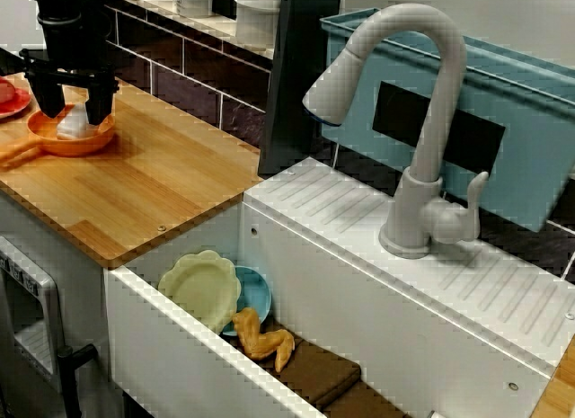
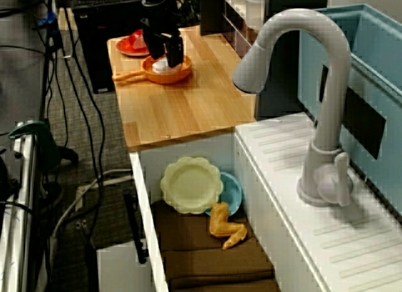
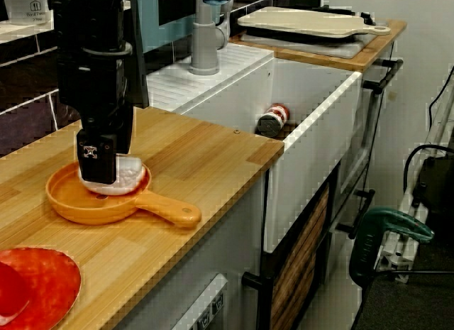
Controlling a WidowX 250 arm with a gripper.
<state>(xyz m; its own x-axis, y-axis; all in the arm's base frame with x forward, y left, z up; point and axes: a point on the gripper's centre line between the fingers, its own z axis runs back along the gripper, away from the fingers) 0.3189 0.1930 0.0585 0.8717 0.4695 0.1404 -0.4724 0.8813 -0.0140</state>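
Orange pan points its handle toward the counter front edge; hand straddles white lump, grip unclear.

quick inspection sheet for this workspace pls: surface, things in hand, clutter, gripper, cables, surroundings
surface: wooden counter next to a white sink.
job's things: orange pan holding a white lump.
clutter: red plate beside the pan; in the sink a yellow plate, blue plate, chicken wing, brown cloths, a can.
grippers: gripper straddles the lump; whether it grips cannot be told.
cables: cables trail to the floor.
surroundings: faucet, teal bin, cutting board.
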